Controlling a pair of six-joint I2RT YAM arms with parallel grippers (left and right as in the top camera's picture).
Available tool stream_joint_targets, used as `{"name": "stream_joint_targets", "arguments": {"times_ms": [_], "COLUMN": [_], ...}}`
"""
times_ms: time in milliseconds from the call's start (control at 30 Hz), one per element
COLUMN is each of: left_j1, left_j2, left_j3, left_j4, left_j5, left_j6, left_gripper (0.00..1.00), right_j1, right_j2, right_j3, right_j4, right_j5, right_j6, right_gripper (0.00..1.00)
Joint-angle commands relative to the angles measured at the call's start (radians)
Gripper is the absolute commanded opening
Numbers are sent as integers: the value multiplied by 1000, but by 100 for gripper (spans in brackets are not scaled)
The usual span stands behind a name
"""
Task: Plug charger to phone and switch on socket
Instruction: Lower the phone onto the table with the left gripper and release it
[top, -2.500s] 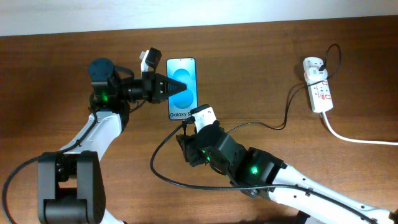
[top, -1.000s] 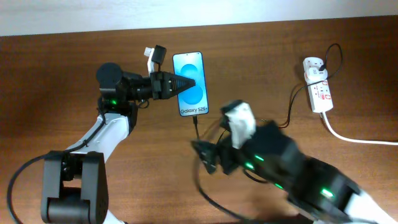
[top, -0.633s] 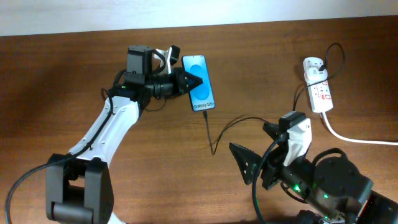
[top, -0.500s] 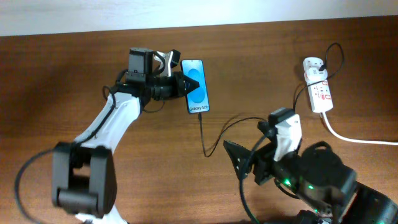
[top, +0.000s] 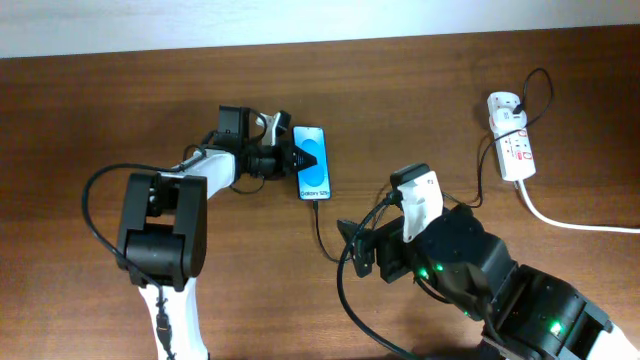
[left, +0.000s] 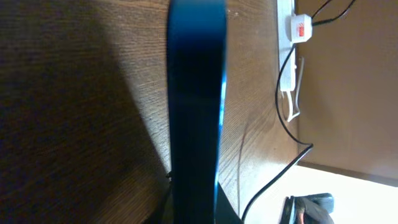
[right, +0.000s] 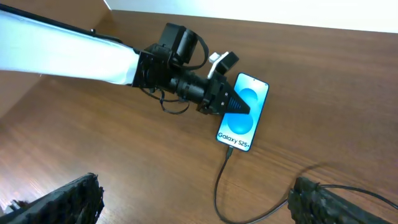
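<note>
The phone (top: 313, 170) lies on the wooden table, blue screen up, white text strip at its near end. My left gripper (top: 290, 160) is shut on its left edge; in the left wrist view the phone (left: 196, 112) shows edge-on between the jaws. The charger (top: 322, 232), a thin black cable, has its plug tip in the phone's near end and runs right to the socket (top: 514, 148). My right gripper (top: 352, 250) is open and empty, below and right of the phone. The right wrist view shows the phone (right: 244, 111), the charger (right: 221, 183) and my wide-open right gripper (right: 199, 205).
The socket's thick white cord (top: 575, 224) runs off the right edge. A white adapter (top: 503, 106) sits in the socket's far end. The socket also shows in the left wrist view (left: 287, 37). The left arm (right: 74, 46) stretches over the table's left part.
My right gripper has let go of the plug, opened and backed away from the phone's near end. The plug stays in the phone. My left gripper keeps its hold on the phone.
</note>
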Motion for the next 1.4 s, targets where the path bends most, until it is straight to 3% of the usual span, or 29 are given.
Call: {"name": "stream_joint_targets", "arguments": {"times_ms": [0, 67, 133, 200, 467, 567, 700, 967, 1200, 1300, 1333, 1367], "left_j1": [1, 1, 1, 1, 1, -2, -16, -27, 27, 90, 104, 117], "left_j2": [10, 10, 10, 10, 10, 10, 10, 10, 5, -74, -112, -159], "left_j3": [19, 19, 19, 19, 19, 19, 21, 41, 71, 138, 151, 163], "left_j4": [-45, -86, -85, -86, -222, -296, -350, -447, -526, -550, -550, -549], "left_j5": [-62, -103, -103, -103, -245, -320, -407, -534, -600, -600, -604, -626], "left_j6": [23, 23, 23, 23, 11, 8, 8, 9, 8, 9, 11, 16], "left_gripper": [3, 7, 21, 27, 41, 71, 99, 99, 99, 99, 99, 99], "right_j1": [-6, -6, -6, -6, -6, -6, -6, -6, -6, -6, -6, -6], "right_j2": [10, 11, 11, 11, 16, 38, 45, 45, 45, 53, 64, 78], "right_j3": [8, 8, 8, 8, 8, 8, 8, 8, 8, 8, 8, 8], "right_j4": [7, 21, 36, 42, 45, 46, 46, 45, 45, 46, 44, 41], "right_j5": [13, 13, 13, 13, 13, 13, 13, 13, 12, 14, 42, 64], "right_j6": [-7, -7, -7, -7, -7, -7, -7, -6, -7, -7, -7, -7], "right_gripper": [99, 99, 99, 99, 99, 99, 99, 98, 99, 99, 79, 49]}}
